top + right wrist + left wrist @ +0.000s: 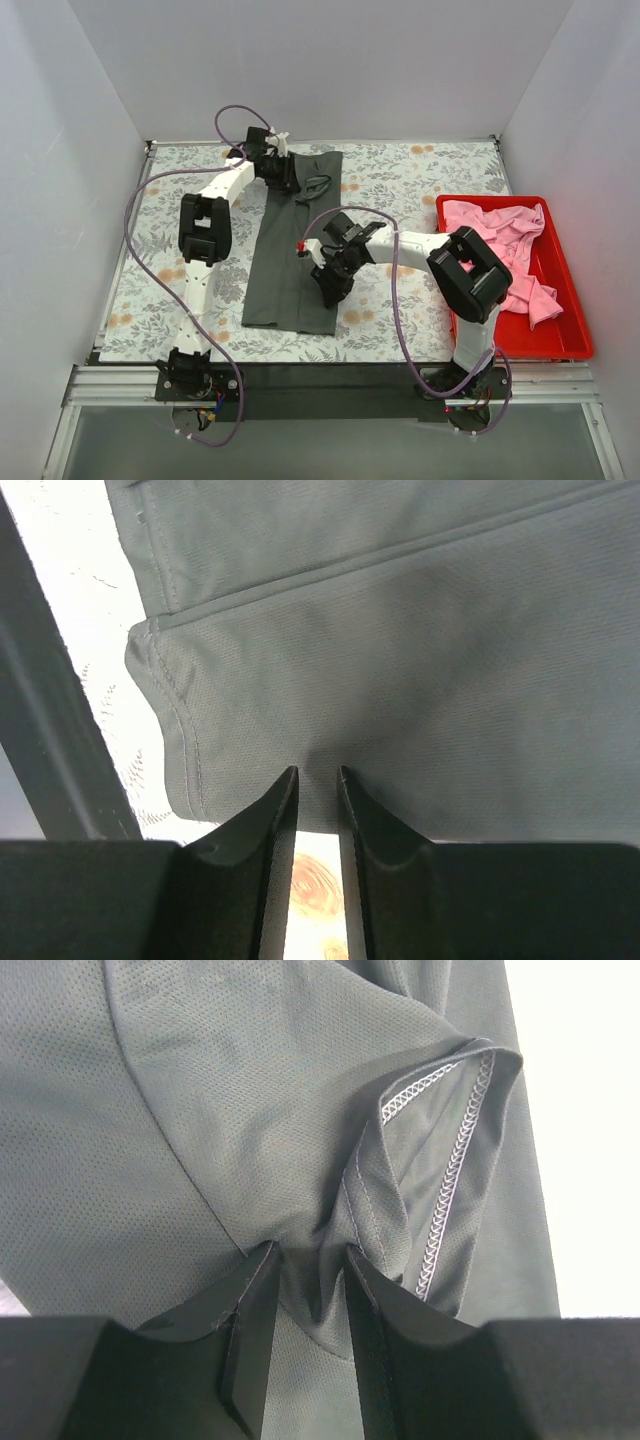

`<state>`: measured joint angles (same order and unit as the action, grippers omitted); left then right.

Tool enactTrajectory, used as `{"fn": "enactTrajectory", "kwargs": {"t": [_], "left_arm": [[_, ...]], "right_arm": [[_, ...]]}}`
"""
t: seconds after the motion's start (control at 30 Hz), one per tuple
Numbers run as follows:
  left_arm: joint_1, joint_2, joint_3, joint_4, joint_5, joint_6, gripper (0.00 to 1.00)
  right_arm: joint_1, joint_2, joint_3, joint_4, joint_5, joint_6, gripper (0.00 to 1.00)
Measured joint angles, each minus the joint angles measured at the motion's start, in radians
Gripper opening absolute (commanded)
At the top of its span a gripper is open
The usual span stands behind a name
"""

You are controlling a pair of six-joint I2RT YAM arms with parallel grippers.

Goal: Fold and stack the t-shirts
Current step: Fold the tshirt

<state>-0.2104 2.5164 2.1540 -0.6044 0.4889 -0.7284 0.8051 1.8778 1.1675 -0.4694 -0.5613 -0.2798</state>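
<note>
The dark grey t-shirt (290, 250) lies on the table folded into a long narrow strip that runs from far to near. My left gripper (288, 178) is at the strip's far end. In the left wrist view my left gripper (312, 1250) is part open around a puckered ridge of grey t-shirt (200, 1110), beside a sleeve hem (455, 1160) turned up with pale stitching. My right gripper (330, 290) sits at the strip's near right edge. There my right gripper (317, 770) stands narrowly open, tips on the flat shirt edge (450, 680). Pink t-shirts (500, 240) lie crumpled in the tray.
A red plastic tray (560, 340) stands at the right side of the table. A floral table cloth (400, 180) covers the table. White walls close in the left, far and right sides.
</note>
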Motion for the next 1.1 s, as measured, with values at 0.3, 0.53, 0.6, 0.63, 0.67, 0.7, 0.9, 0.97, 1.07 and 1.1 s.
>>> {"fn": "enactTrajectory", "kwargs": {"t": [0.3, 0.53, 0.6, 0.63, 0.67, 0.7, 0.9, 0.97, 1.07, 1.1], "left_arm": [[-0.046, 0.016, 0.04, 0.024, -0.006, -0.065, 0.45], [-0.004, -0.167, -0.146, 0.092, 0.007, -0.074, 0.45], [0.002, -0.228, -0.192, 0.1, 0.011, -0.062, 0.44], [0.002, -0.258, -0.217, 0.108, 0.014, -0.055, 0.44], [0.002, -0.29, -0.253, 0.12, 0.017, -0.048, 0.44], [0.0, -0.32, -0.288, 0.12, 0.021, -0.042, 0.44], [-0.003, -0.438, -0.492, 0.138, 0.036, -0.019, 0.43], [-0.003, -0.443, -0.546, 0.144, 0.039, -0.018, 0.42], [-0.003, -0.444, -0.616, 0.142, 0.04, -0.019, 0.42], [-0.003, -0.444, -0.637, 0.141, 0.04, -0.019, 0.42]], "right_arm": [[-0.271, 0.008, 0.196, -0.081, 0.078, 0.002, 0.33], [-0.34, 0.143, 0.562, -0.055, 0.146, 0.04, 0.27], [-0.333, 0.206, 0.638, -0.048, 0.167, 0.053, 0.24], [-0.332, 0.24, 0.672, -0.045, 0.179, 0.062, 0.23], [-0.331, 0.274, 0.702, -0.044, 0.194, 0.069, 0.21], [-0.328, 0.298, 0.718, -0.043, 0.203, 0.073, 0.21], [-0.32, 0.434, 0.748, -0.058, 0.253, 0.101, 0.17], [-0.319, 0.457, 0.75, -0.064, 0.273, 0.103, 0.15], [-0.319, 0.475, 0.775, -0.066, 0.307, 0.106, 0.12], [-0.32, 0.482, 0.788, -0.066, 0.322, 0.107, 0.11]]}}
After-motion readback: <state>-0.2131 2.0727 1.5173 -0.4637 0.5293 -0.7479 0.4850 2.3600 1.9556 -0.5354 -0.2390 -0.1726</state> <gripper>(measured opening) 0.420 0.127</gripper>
